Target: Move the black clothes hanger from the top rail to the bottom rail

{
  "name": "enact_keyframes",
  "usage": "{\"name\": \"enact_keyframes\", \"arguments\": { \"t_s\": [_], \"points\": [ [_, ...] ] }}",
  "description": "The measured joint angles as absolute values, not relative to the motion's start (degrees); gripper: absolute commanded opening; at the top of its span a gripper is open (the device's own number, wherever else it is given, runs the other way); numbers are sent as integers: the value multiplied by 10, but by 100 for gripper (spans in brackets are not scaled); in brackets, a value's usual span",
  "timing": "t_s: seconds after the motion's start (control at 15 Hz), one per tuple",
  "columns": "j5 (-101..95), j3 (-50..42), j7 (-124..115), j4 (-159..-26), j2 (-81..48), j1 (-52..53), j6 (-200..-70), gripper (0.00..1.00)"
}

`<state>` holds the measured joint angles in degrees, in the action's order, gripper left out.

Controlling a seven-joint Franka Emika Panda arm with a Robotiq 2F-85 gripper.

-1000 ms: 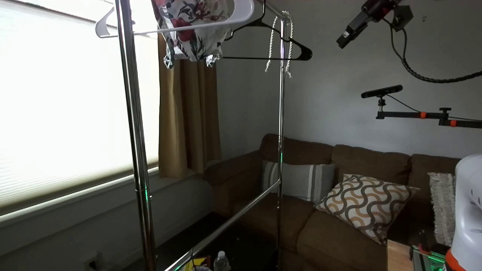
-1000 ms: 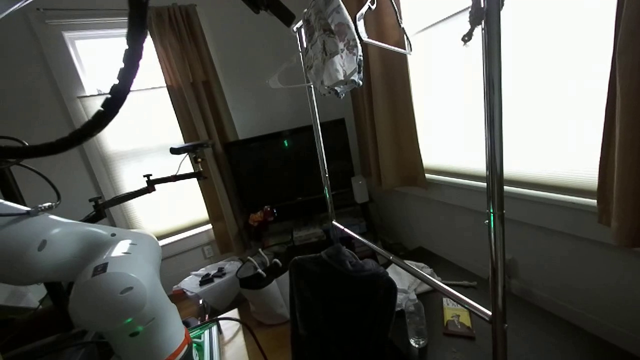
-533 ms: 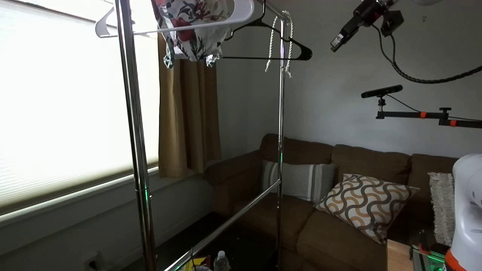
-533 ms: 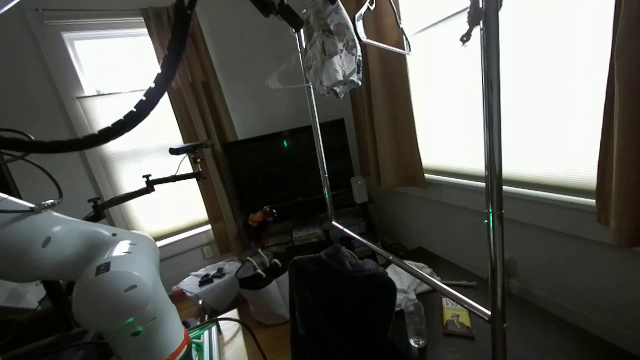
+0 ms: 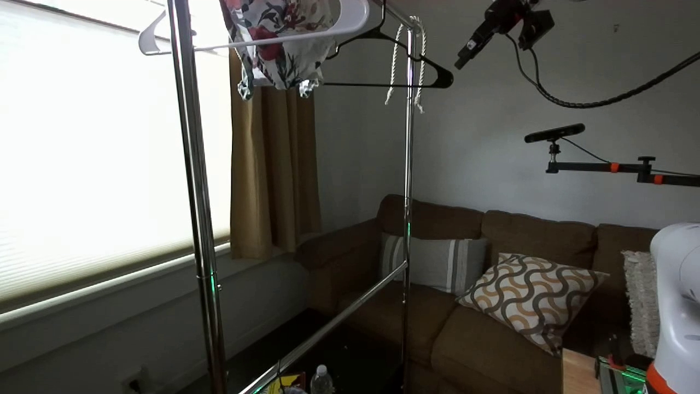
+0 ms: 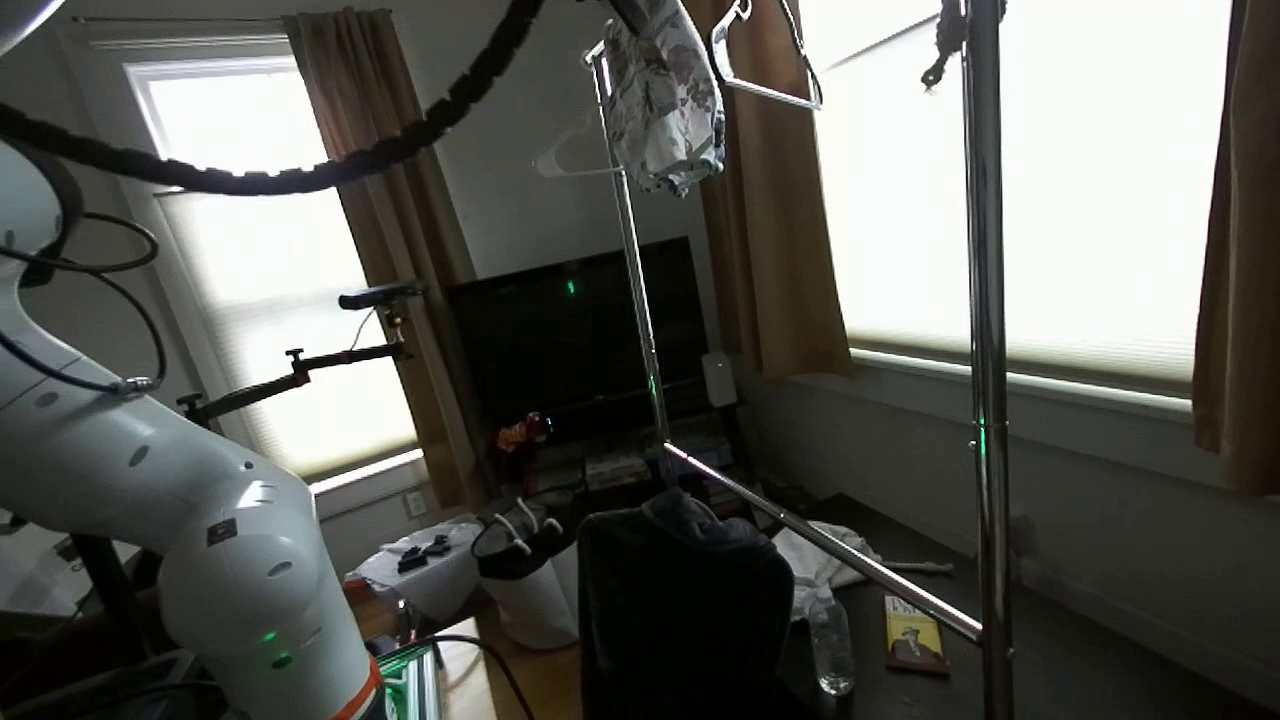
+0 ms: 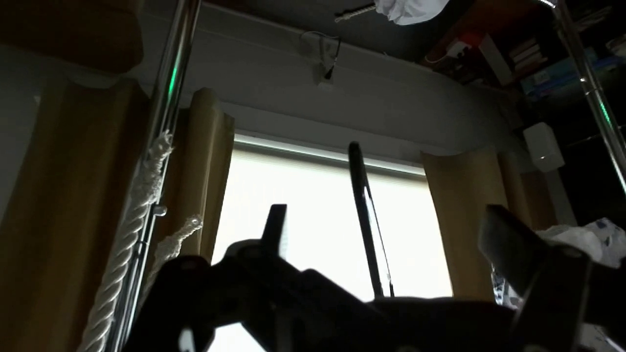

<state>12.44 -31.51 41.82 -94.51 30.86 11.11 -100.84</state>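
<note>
black triangular clothes hanger, sloping shoulders, straight lower bar: hung at the thin shiny chrome top rail, hook partly out of view. thin shiny chrome bottom rail: below, joining two tall chrome uprights. black two-fingered gripper: fingers spread wide; the black hanger shows between them in the wrist view, touching neither. white hanger: bar crossing in front of a floral fabric garment.
</note>
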Motion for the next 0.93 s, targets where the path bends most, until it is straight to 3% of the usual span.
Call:
{"name": "enact_keyframes", "arguments": {
  "t_s": [0.2, 0.4, 0.6, 0.93],
  "points": [
    [160, -322, 422, -906, 251, 103, -1006, 93],
    [200, -326, 433, -876, 205, 86, -995, 77],
    [209, -320, 456, -854, 176, 63, -950, 45],
    [210, -295, 503, -841, 154, 14, -906, 8]
  ]
}}
